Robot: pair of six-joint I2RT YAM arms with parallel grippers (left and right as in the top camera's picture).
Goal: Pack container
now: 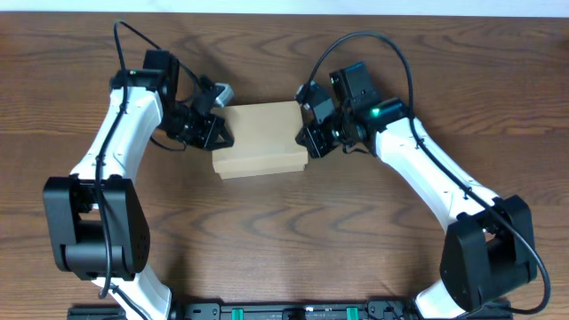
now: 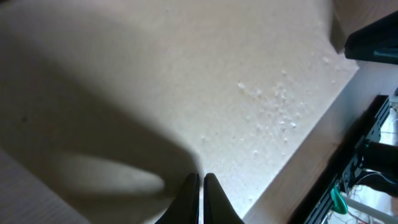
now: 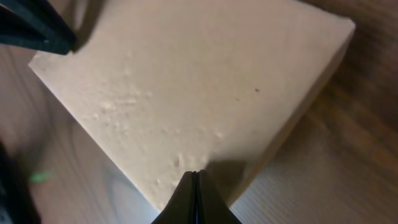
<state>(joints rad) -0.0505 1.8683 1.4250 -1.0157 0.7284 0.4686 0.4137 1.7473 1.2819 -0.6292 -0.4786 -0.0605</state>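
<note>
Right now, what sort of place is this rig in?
Probably a robot lab or test bench: a wood-grain table, a left arm and right arm fixed to a black rail at its edge, and a cardboard box between them.

Both white, black-jointed arms (image 1: 114,142) bend inward; left gripper (image 1: 219,135) and right gripper (image 1: 307,142), jaws pressed together, each has the other ahead of its tips.
</note>
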